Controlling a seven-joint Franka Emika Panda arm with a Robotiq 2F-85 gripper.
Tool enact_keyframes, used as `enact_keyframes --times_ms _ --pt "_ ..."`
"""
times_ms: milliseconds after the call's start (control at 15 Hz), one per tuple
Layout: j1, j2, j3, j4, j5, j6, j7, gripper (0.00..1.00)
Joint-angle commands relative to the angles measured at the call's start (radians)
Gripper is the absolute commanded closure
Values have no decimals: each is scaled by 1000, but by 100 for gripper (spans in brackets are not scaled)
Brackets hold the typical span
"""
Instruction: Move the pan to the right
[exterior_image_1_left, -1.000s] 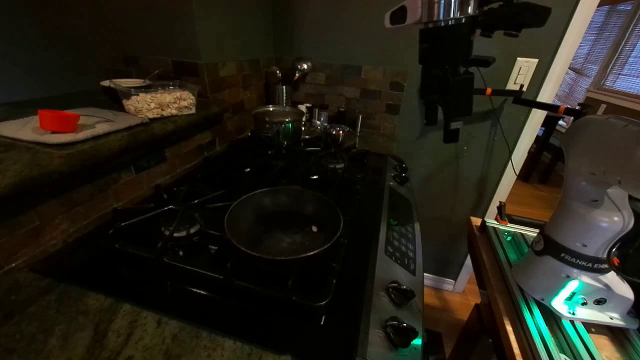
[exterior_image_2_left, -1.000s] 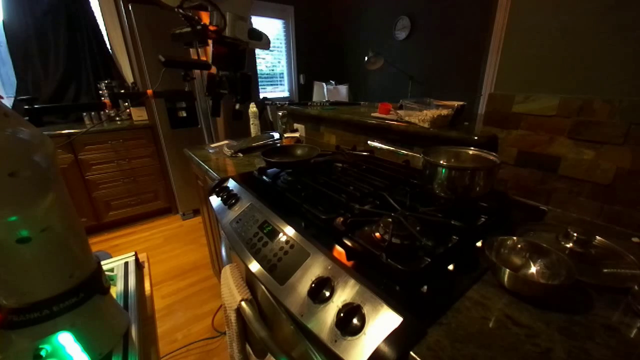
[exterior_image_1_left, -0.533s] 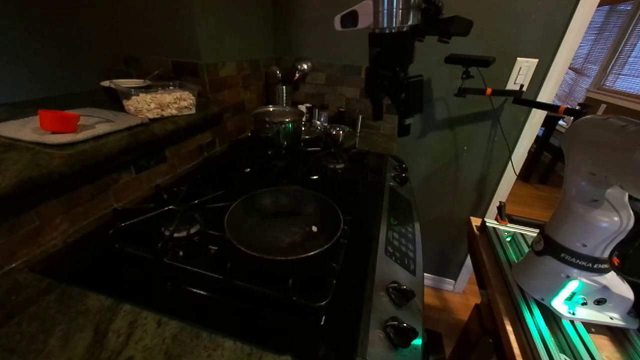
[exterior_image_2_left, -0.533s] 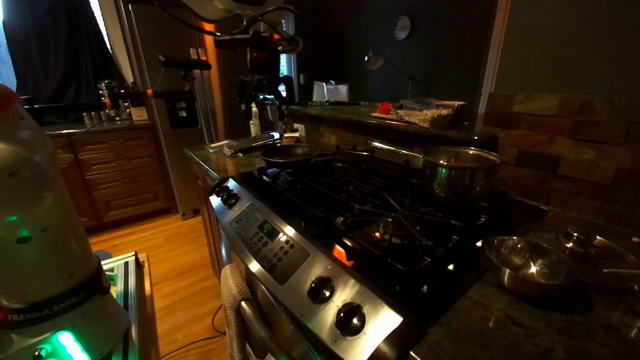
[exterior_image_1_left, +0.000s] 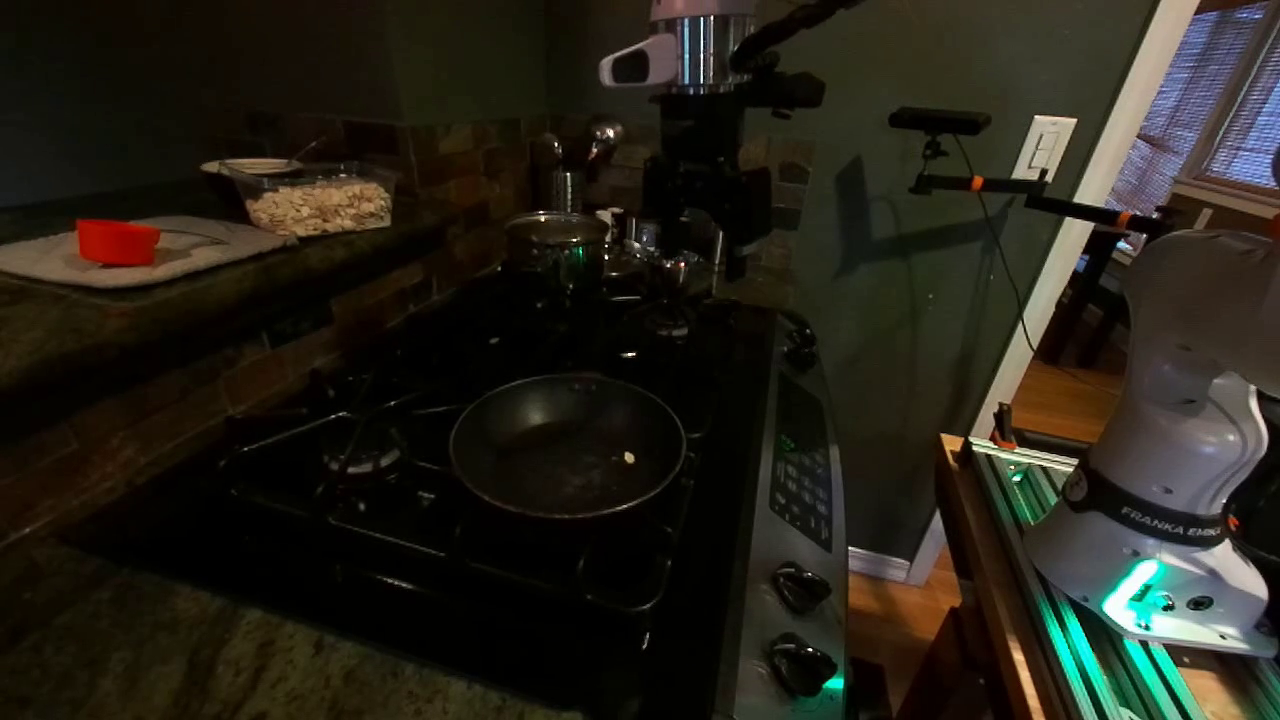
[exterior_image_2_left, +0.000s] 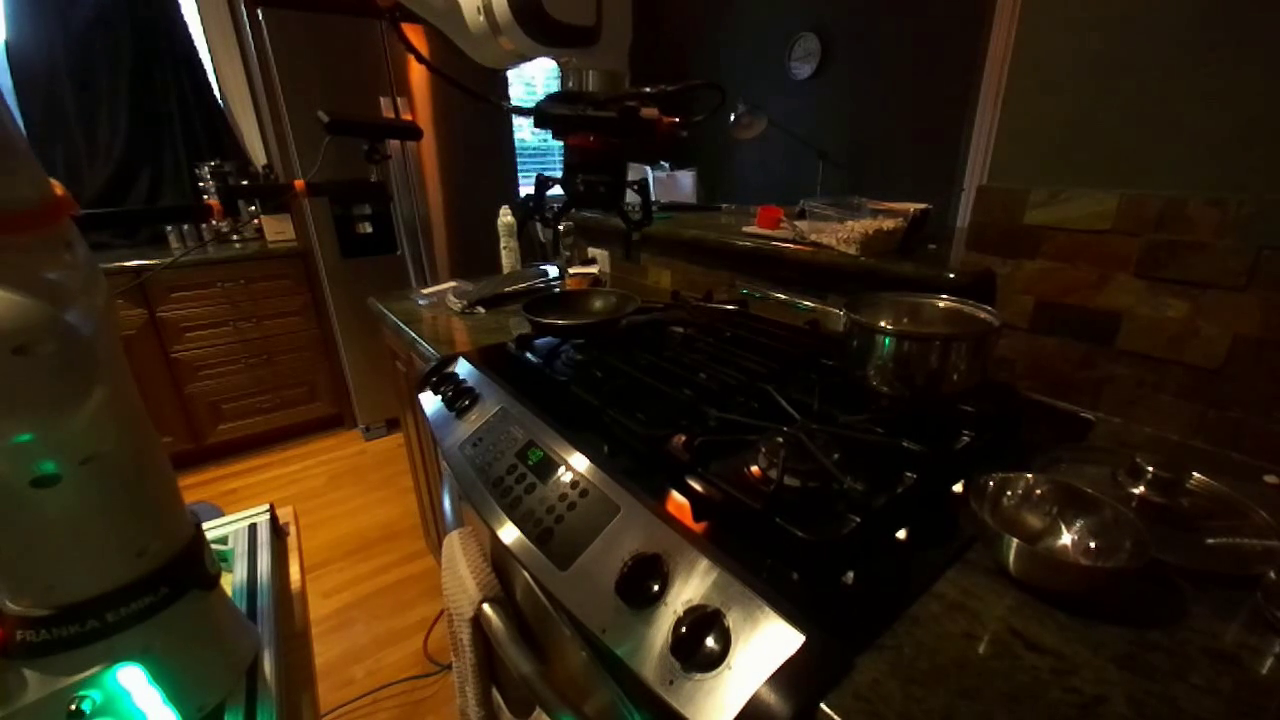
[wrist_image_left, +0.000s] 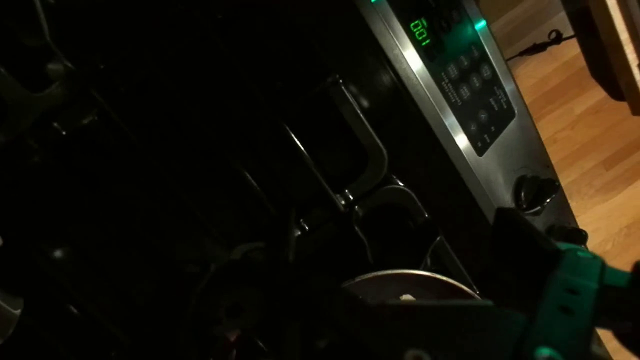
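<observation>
- One dark frying pan sits level at the front left of the stovetop, as one faces the control panel; rim glints. Seen in both exterior views.
- Single pale crumb lies inside it.
- Gripper hangs above the stovetop, pointing down; jaws stand well apart, nothing held between them. Pan sits lower, apart from it.
- Wrist view: pan rim a thin pale arc low down, much of the rest hidden behind dark gripper parts.
- Green digits lit on the panel.
- Steel pot at the back right of the stovetop, long handle running along the rear.
- Shiny bowl on the counter, glass lid just beside it; touching or not, cannot tell.
- Raised ledge: red cup on pale cloth; clear tub of pale flakes by the cloth.
- Towel draped over the oven handle.
</observation>
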Motion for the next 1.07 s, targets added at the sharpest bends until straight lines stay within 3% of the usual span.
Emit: enact_keyframes --times_ms 0,133,400,1000 --pt "-18 6 17 5 3 0 -10 0" --pt "-18 8 18 10 4 0 -16 0" --pt "-3 -8 26 -4 74 107 -225 0" --pt "-20 42 19 -12 204 168 -779 0"
